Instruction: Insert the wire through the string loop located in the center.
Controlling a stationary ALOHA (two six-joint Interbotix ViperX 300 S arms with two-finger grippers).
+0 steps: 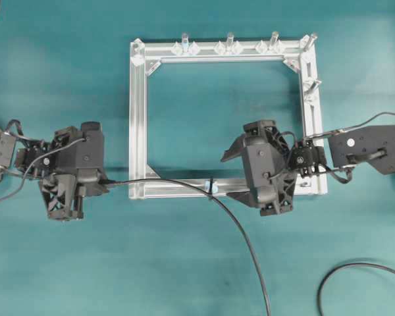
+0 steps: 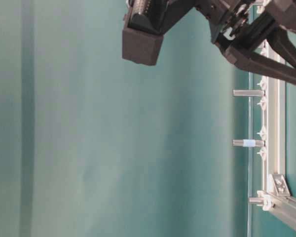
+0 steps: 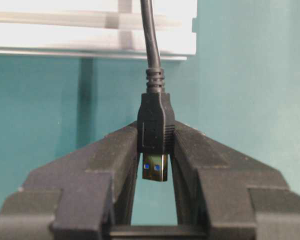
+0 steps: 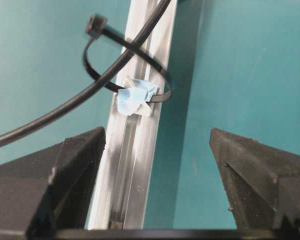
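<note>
wire (image 1: 184, 186) plug clamped in left gripper (image 3: 154, 150), cable running away from its tips and through string loop (image 4: 125, 62) | loop on the aluminium frame (image 1: 137, 118) bar, just ahead of right gripper (image 4: 157, 145), blue tape (image 4: 134, 97) beside it | right gripper wide apart, holding nothing, straddling bar | surface: teal mat (image 1: 66, 66) | 3 upright pegs (image 1: 230, 41) on far bar
</note>
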